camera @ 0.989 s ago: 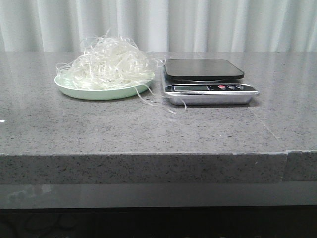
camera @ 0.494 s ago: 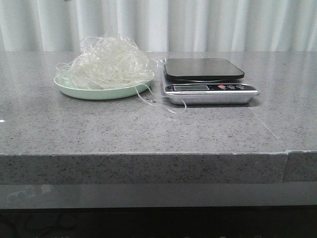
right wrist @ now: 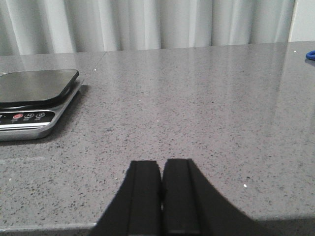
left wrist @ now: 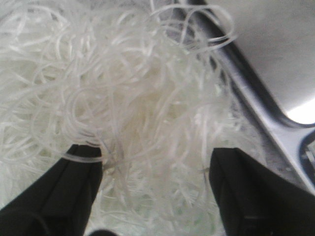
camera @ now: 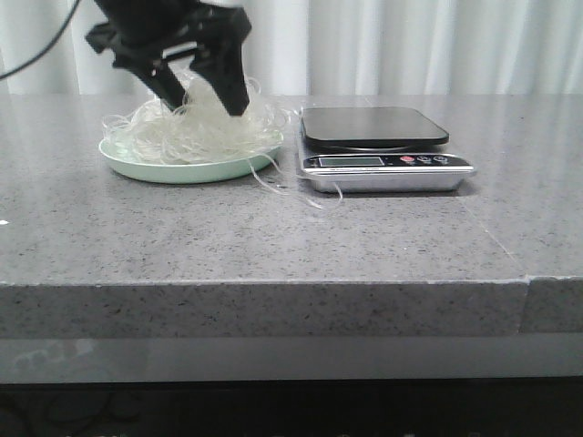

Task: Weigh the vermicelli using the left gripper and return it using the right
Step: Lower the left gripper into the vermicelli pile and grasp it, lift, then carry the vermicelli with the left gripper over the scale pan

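table: grey speckled stone (camera: 182, 237) | on it: pale green plate (camera: 182, 169) (left) | kitchen scale (camera: 383, 155) just beside

One heap of vermicelli (camera: 196, 127) is counted, on one pale green plate (camera: 137, 164). One kitchen scale (camera: 383, 155) is seen on one grey table (camera: 273, 237). Two grippers are counted: the left gripper (camera: 202, 100) and the right gripper (right wrist: 161, 189).

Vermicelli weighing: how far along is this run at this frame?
Done: nothing yet; the scale platform is bare.
In hand: the left gripper is open, its fingers either side of the vermicelli heaped on the green plate.
Left: close, lift, place on the scale, then return it with the right gripper, which is shut and empty.
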Available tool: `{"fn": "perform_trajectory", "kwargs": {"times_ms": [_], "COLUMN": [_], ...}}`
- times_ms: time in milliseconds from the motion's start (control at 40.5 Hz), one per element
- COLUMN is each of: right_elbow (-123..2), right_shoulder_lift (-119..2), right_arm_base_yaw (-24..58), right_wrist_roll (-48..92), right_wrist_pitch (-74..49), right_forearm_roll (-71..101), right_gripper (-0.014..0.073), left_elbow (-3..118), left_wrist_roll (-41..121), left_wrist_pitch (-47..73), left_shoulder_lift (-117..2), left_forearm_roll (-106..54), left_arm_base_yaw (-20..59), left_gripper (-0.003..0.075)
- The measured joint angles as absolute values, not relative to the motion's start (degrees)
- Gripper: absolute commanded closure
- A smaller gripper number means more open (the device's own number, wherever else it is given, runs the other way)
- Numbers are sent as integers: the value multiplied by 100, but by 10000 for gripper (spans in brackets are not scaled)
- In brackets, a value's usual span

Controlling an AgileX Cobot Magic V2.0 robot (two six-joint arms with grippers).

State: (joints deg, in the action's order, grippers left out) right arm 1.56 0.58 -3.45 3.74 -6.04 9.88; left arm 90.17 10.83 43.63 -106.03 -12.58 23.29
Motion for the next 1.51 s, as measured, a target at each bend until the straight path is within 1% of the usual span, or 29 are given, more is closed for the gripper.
{"fn": "perform_trajectory", "kwargs": {"times_ms": [148,198,222,272,297,321,346,396,593,742,1038,1508], "right_elbow": [156,156,156,156,156,156,156,156,156,156,156,156], "right_shoulder_lift": [58,58,58,58,58,58,58,58,58,58,58,58], "right_arm_base_yaw": [-345,-345,-345,-345,-345,-345,-345,-345,-345,-345,-345,-345], "right_wrist_roll": [374,374,374,374,374,374,374,374,374,374,374,374], "right_wrist_pitch": [-617,-617,-617,-617,-617,-617,-617,-619,-629,-629,-629,-629], "right_forearm_roll": [988,988,988,988,988,988,988,988,988,988,988,988], "right_gripper": [442,442,442,442,442,442,442,442,442,442,442,442], "left_elbow": [9021,9030,9030,9030,9030,9030,9030,9030,9060,9351,10591,12839], "left_wrist_roll": [1083,1083,1083,1083,1083,1083,1083,1083,1083,1083,1083,1073], "left_wrist_pitch": [4340,4340,4352,4389,4414,4440,4451,4496,4674,4999,5712,6071], "left_shoulder_lift": [-10619,-10619,-10619,-10619,-10619,-10619,-10619,-10619,-10619,-10619,-10559,-10372], "left_forearm_roll": [-1182,-1173,-1173,-1173,-1169,-1169,-1169,-1169,-1159,-1160,-1143,-1120], "left_arm_base_yaw": [2329,2329,2329,2329,2329,2329,2329,2329,2329,2329,2329,2329], "left_gripper": [337,404,423,510,534,581,594,570,575,575,575,575]}}
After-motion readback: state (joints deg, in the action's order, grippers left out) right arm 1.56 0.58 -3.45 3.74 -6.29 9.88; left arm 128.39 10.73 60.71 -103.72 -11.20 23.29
